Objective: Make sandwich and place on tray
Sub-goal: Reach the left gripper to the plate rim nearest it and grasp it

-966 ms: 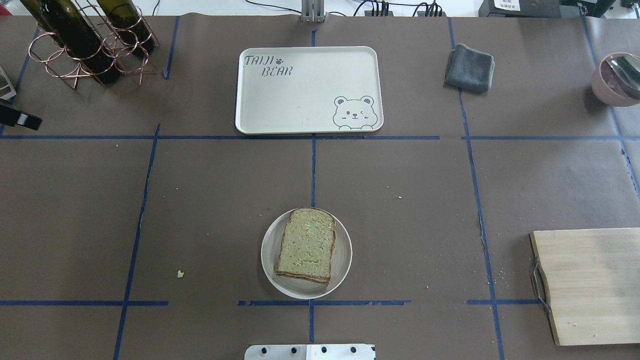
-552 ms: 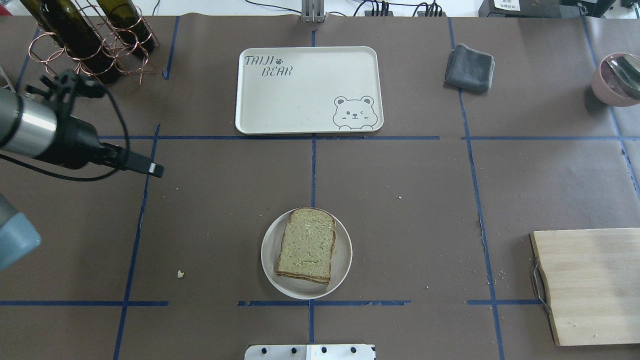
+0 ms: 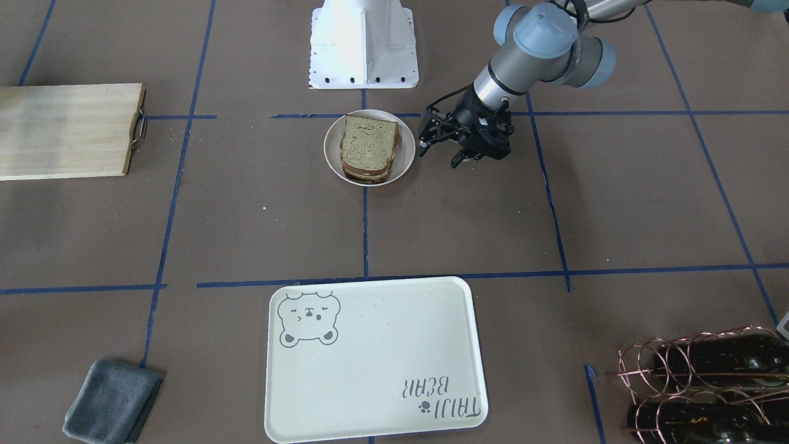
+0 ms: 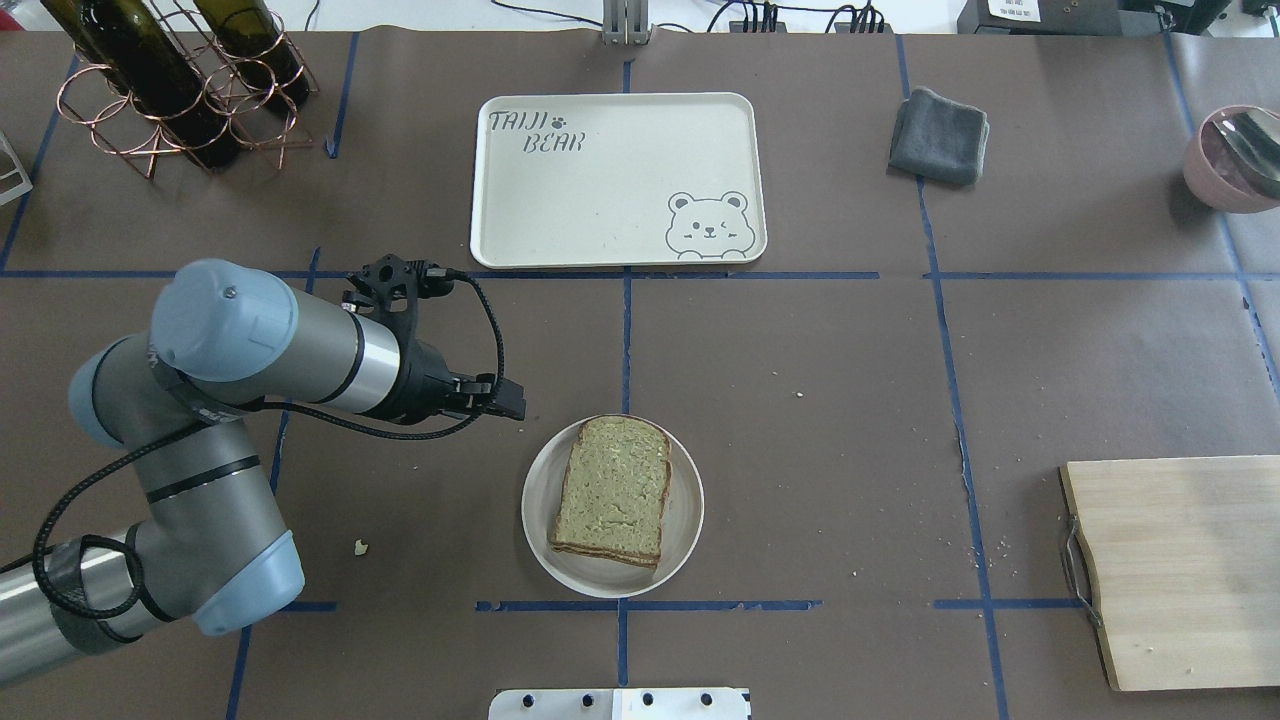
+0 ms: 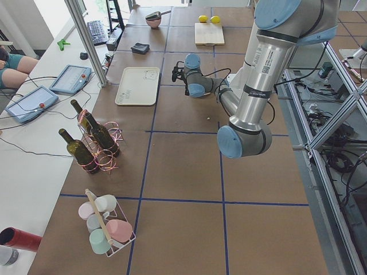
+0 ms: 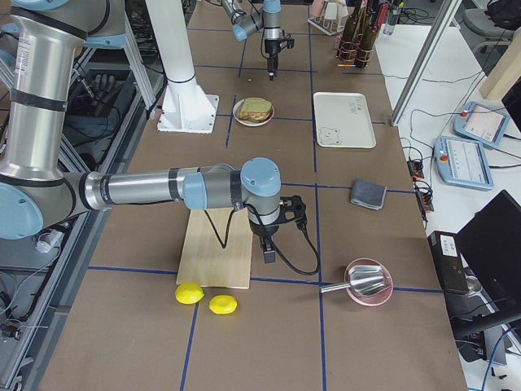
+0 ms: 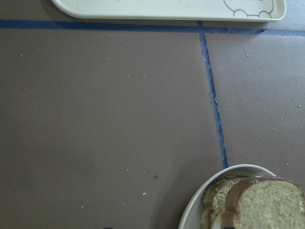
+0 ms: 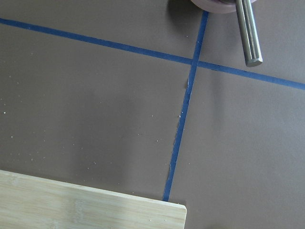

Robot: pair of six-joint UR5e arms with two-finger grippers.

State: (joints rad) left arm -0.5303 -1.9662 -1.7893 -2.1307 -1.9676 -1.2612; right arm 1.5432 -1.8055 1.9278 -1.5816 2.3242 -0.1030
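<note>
Bottles: three dark wine bottles (image 5: 102, 137) lie in one copper wire rack (image 3: 696, 370), at the 10 o'clock corner of the worktop (image 4: 800, 350) in the overhead view.
Left tool: the left tool (image 4: 508, 404) hangs over the worktop just beside the bowl. Its fingers are spread nearly wide open, with nothing between them.
Sandwich to tool: the sandwich (image 4: 612, 490) lies at about 4 o'clock from the left tool, near it but not touching.
Sandwich: there is one, made of two slices of bread stacked crust to crust. It sits in one round white bowl (image 4: 535, 520) toward the 6 o'clock side of the worktop.
Tray: one cream tray (image 4: 600, 200) with a bear face and lettering lies at 12 o'clock from the sandwich, well apart from it. It is at about 1 o'clock from the left tool.
Cloth: one folded grey cloth (image 4: 940, 135) lies at 3 o'clock from the tray.
Board: one wooden cutting board (image 4: 1180, 570) lies at 3 o'clock from the bowl. Two lemons (image 6: 189, 293) lie just beside its end.
Pink bowl: one pink bowl (image 6: 370, 285) holds a metal scoop (image 6: 338, 287), at the 2 o'clock edge.
Right tool: the right tool (image 6: 269, 254) shows only in the side view, between the board and the pink bowl. I cannot tell whether it is spread or pressed together.
</note>
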